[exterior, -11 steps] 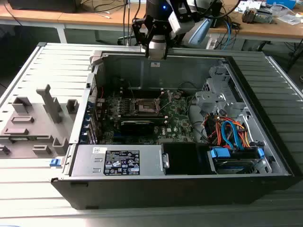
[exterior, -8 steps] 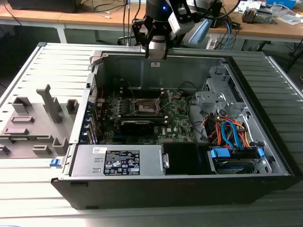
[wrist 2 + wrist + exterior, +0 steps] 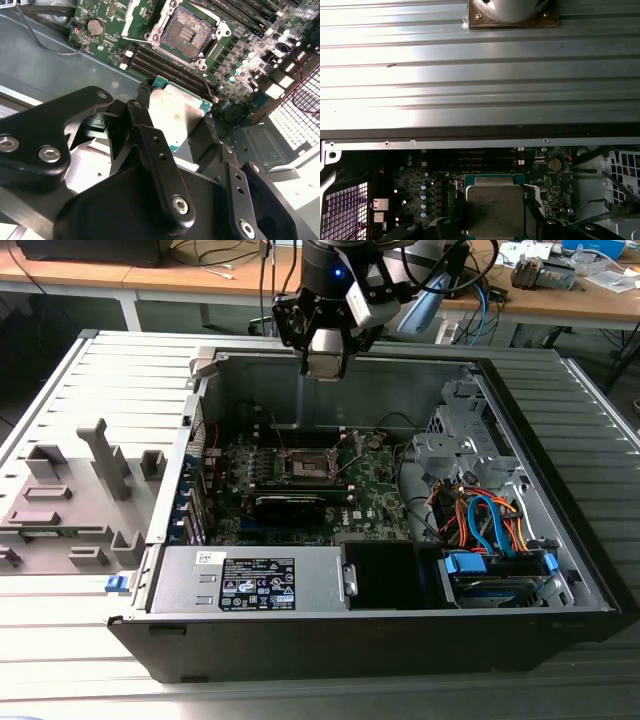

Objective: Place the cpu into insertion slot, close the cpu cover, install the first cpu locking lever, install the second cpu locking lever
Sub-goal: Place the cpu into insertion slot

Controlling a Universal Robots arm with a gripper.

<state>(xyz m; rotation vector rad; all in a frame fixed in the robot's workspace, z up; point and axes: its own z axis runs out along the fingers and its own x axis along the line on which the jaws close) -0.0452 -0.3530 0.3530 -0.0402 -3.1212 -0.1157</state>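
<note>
My gripper [image 3: 175,114] is shut on the cpu [image 3: 176,111], a flat square chip with a silver top and green edge, pinched between two black fingers [image 3: 139,112]. In the first wrist view the cpu [image 3: 495,205] hangs in front of the motherboard. In the exterior view the gripper [image 3: 325,365] hovers at the far wall of the computer case, well above the board. The insertion slot [image 3: 186,34] lies open, its bare contact field showing; it is also visible in the exterior view [image 3: 308,465]. The cpu cover [image 3: 134,12] stands folded up beside the slot.
A black card [image 3: 290,505] lies just in front of the slot. A grey power supply [image 3: 250,580] fills the case's near side. A drive cage with blue and orange cables [image 3: 490,520] sits at the exterior view's right. A grey fixture [image 3: 70,500] stands outside the case.
</note>
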